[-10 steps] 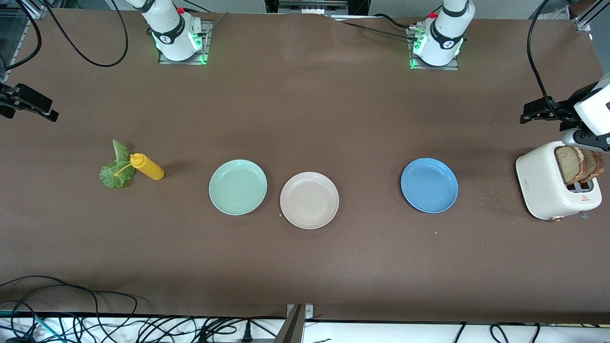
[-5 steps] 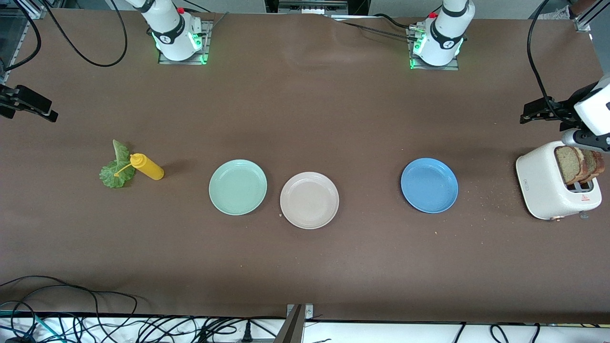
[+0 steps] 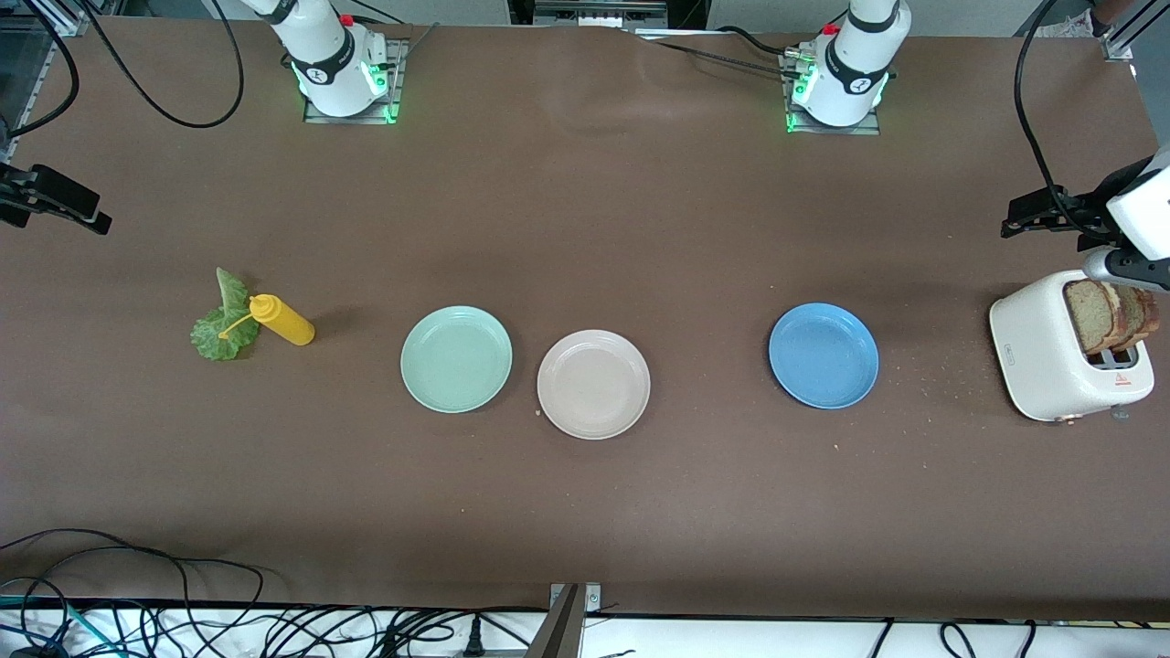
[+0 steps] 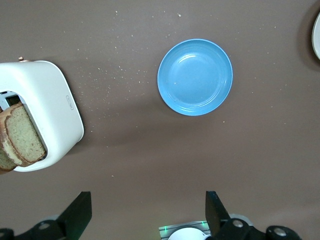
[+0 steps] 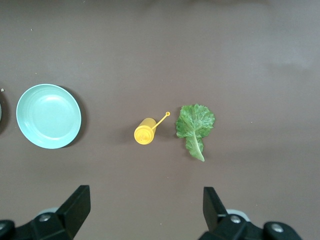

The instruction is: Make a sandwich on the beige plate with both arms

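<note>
The beige plate (image 3: 593, 384) lies bare mid-table between a mint green plate (image 3: 456, 358) and a blue plate (image 3: 824, 355). Two brown bread slices (image 3: 1108, 315) stand in a white toaster (image 3: 1042, 361) at the left arm's end; they also show in the left wrist view (image 4: 20, 137). The lettuce leaf (image 3: 222, 322) lies flat at the right arm's end, beside a yellow squeeze bottle (image 3: 285, 322). My left gripper (image 4: 148, 200) is open and empty, high over the table by the toaster. My right gripper (image 5: 145, 195) is open and empty, high over the table by the lettuce (image 5: 195, 125).
Crumbs lie scattered between the blue plate and the toaster. Black cables hang over both ends of the table and along its front edge. The bottle's thin nozzle points toward the lettuce.
My left arm's hand has barely moved in the front view. Plates, lettuce, bottle and bread have not moved.
</note>
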Motion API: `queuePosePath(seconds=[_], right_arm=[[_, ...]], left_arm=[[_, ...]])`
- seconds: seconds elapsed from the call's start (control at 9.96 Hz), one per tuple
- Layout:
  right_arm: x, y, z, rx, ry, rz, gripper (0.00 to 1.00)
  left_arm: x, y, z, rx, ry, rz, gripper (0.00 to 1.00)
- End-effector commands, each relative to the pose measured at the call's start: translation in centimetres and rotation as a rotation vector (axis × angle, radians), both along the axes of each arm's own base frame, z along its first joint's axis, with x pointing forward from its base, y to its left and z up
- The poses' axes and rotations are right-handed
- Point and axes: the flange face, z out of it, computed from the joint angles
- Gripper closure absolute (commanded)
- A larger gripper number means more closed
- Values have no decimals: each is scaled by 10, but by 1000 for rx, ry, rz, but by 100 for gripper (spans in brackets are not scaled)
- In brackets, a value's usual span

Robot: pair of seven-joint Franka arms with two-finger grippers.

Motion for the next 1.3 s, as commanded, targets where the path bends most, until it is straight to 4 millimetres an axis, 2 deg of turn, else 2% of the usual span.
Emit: queuePosePath(seconds=[0.0,1.2], right_arm=[[-4,-2,-2,-11,7,-1,0],[0,0,-13,-13,33,-7,0]], left_arm=[[1,2,1,-13,-1,-19,0],[1,2,1,-15,-1,-19,0]])
